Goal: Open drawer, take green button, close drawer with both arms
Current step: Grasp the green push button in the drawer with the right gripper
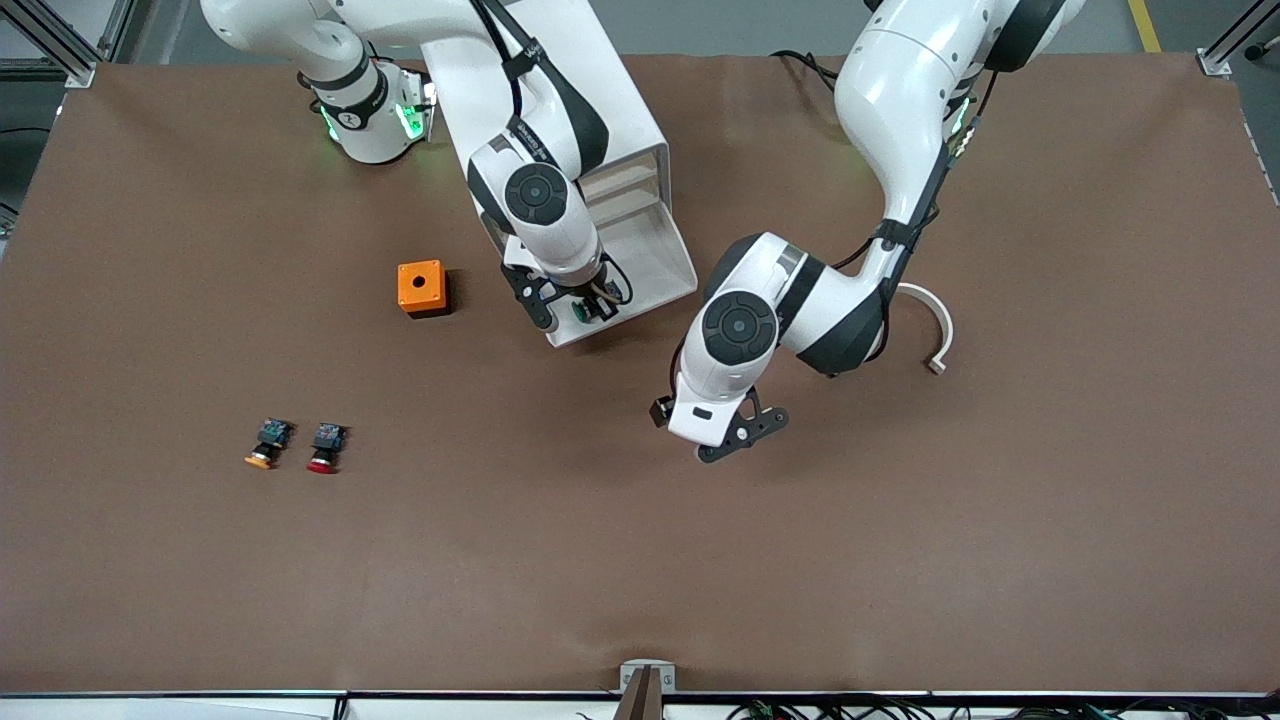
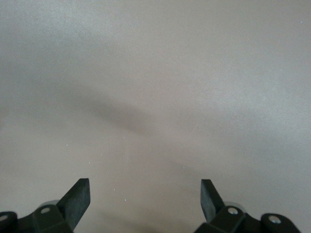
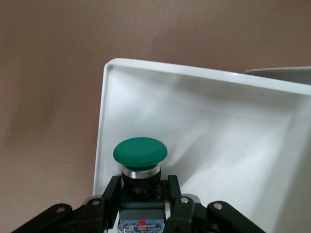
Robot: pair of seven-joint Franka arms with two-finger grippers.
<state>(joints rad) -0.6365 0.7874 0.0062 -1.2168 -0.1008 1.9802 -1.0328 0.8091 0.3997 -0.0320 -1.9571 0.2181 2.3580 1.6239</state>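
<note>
Both arms (image 1: 900, 130): glossy white shells, dark grey joint bands, round dark joint caps, black external cables. Base ring lit green. Pincer linkages black with silver screws.

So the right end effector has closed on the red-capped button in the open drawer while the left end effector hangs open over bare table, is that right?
Not quite: the cap is green, not red. The right wrist view shows the right end effector closed on the green-capped button in the open drawer. The red-capped button lies on the table. The left end effector does hang open over bare table.
</note>
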